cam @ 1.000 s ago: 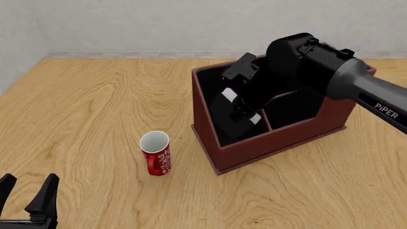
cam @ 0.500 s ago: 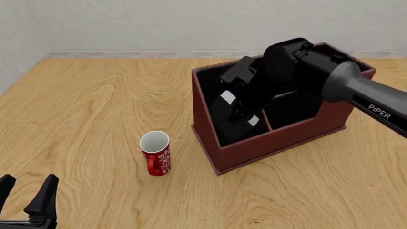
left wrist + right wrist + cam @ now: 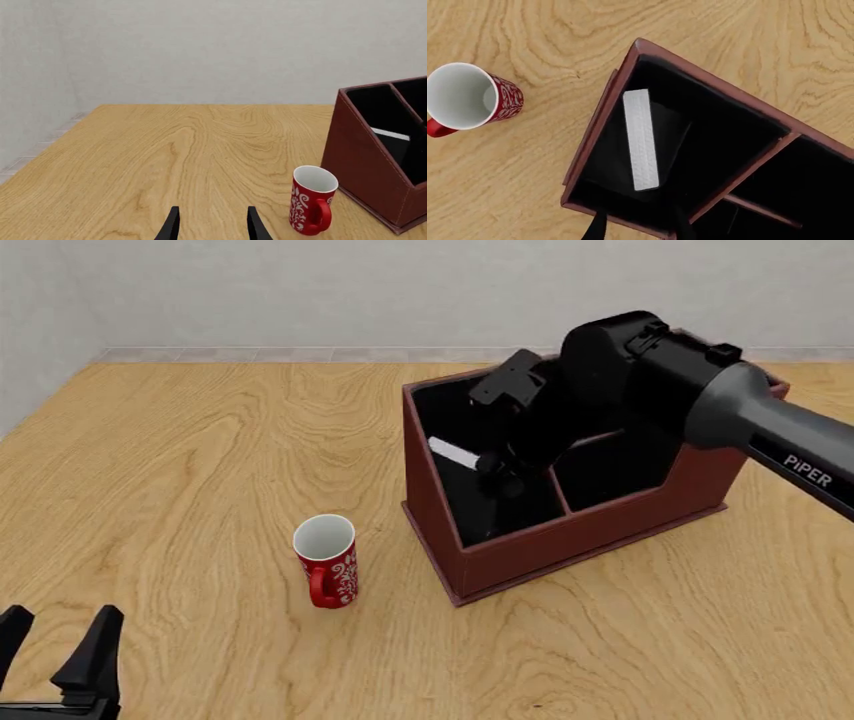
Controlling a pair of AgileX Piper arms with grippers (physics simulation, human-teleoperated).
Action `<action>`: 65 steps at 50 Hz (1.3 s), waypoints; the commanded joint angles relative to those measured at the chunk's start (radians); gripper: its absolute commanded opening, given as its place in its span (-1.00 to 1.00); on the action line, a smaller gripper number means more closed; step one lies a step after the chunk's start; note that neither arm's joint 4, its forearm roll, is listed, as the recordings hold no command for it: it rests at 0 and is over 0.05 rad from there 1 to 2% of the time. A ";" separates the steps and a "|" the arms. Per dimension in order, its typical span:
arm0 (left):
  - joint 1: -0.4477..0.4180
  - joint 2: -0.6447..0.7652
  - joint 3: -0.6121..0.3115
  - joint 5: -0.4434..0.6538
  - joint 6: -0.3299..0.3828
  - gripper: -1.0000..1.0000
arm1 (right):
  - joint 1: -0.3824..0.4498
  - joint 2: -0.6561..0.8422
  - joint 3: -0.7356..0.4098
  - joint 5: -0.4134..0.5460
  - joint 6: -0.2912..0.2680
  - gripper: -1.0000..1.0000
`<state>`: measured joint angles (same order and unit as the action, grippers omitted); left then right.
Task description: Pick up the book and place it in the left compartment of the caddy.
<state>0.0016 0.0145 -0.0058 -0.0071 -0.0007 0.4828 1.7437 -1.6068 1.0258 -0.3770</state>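
The black book with white page edges [image 3: 640,140] lies tilted inside the caddy's long left compartment [image 3: 714,125], leaning toward its outer wall. The front view shows the book's white edge [image 3: 458,453] in that same slot [image 3: 467,508]. The reddish-brown caddy [image 3: 587,535] stands right of centre. My right gripper [image 3: 639,227] hovers just above the slot, open, fingers apart with nothing between them; the front view shows it [image 3: 502,478] over the caddy. My left gripper [image 3: 54,660] rests open at the table's near left corner, far from the caddy [image 3: 360,145].
A red patterned mug [image 3: 327,560] stands upright to the left of the caddy, also seen as the mug [image 3: 312,200] and the mug [image 3: 470,97]. Bare wooden table [image 3: 200,460] stretches left to a grey wall.
My right gripper has let go of the book. The book has dropped and tipped against the left compartment's outer wall, and the right arm has lifted slightly. The left arm has not moved.
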 commanded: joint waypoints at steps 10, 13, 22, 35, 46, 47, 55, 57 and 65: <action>0.000 0.003 0.001 -0.004 0.000 1.00 | -0.026 -0.034 -0.080 0.077 -0.035 1.00; 0.000 0.003 0.001 -0.004 0.000 1.00 | -0.035 -0.052 -0.097 0.098 -0.047 1.00; 0.000 0.002 0.001 -0.004 0.000 1.00 | -0.026 -0.105 -0.108 0.122 -0.032 1.00; 0.000 0.003 0.001 -0.004 0.000 1.00 | 0.007 -0.208 -0.042 0.107 -0.004 1.00; 0.000 0.002 0.001 -0.004 0.000 1.00 | 0.029 -0.316 0.052 0.063 0.033 1.00; 0.000 0.002 0.001 -0.003 0.000 1.00 | 0.034 -0.326 0.065 0.058 0.037 1.00; 0.000 0.003 0.001 -0.004 0.000 1.00 | 0.046 -0.412 0.165 0.005 0.045 1.00; 0.000 0.002 0.001 -0.004 0.000 1.00 | 0.052 -0.436 0.173 -0.007 0.061 1.00; 0.000 0.003 0.001 -0.004 0.000 1.00 | 0.064 -0.525 0.249 -0.046 0.064 1.00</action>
<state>0.0016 0.0170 -0.0046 -0.0107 -0.0007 0.5293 1.3231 -1.4468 1.0278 -0.3282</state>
